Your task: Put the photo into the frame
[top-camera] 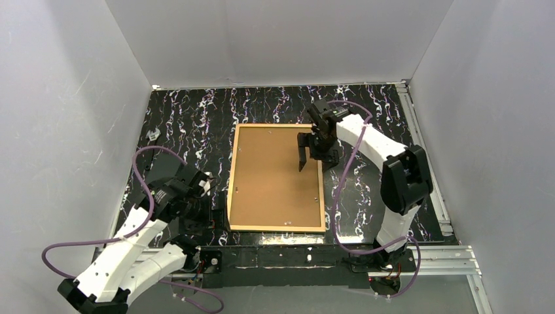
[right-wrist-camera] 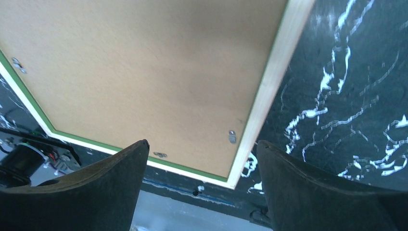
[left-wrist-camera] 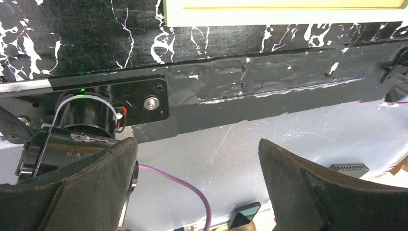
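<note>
- Nearest the arm bases, the left tool (left-wrist-camera: 197, 144) hangs over the taped near edge of the bench (top-camera: 190, 124). Its jaws are wide apart and hold nothing, and it is well apart from the task's things
- Just beyond that edge, the frame (top-camera: 275, 229) lies flat on the dark marbled bench, face down with its pale wood back edge upward. The right wrist view shows a thin line of green along three of its sides
- A brown backing board (top-camera: 271, 176) fills the frame's opening and looks flat and seated inside the rim. Small metal tabs (right-wrist-camera: 232, 136) sit near the board's edges, too small to tell whether they are turned to lock it
- The photo shows in none of the views. It is probably already inside the frame, hidden under the board, but the pictures cannot confirm this
- Farthest from the bases, the right tool (right-wrist-camera: 202, 144) hovers above the far right part of the frame. Its jaws are apart, nothing is between them, and it does not seem to touch the board
- Judged from how things lie, the task looks finished or nearly so. At most, securing the tabs and pulling the arms clear appear to be left
</note>
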Controlling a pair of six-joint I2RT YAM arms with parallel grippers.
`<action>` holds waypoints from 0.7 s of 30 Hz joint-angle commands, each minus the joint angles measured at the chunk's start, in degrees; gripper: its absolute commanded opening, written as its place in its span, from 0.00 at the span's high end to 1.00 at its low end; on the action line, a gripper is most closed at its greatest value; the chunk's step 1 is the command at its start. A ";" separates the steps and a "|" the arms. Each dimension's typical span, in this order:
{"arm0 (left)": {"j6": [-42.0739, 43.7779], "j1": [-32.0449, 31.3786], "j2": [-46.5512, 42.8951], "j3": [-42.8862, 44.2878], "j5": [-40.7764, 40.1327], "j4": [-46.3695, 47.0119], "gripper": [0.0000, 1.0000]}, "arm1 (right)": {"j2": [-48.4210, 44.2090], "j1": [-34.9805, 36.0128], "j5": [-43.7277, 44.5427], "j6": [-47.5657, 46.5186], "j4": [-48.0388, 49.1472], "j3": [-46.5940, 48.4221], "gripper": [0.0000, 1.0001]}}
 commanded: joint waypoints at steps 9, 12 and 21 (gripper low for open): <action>7.00 1.34 14.96 -0.24 -6.32 -3.65 0.02 | -14.08 -1.97 -3.03 4.15 10.91 -24.46 0.06; 9.72 3.52 20.20 0.26 -5.52 -0.30 0.05 | -14.85 -1.98 -4.02 4.67 13.00 -28.23 0.06; 11.82 13.77 31.64 -4.06 2.95 18.25 0.12 | -15.10 -1.92 -8.85 7.13 20.66 -35.60 0.06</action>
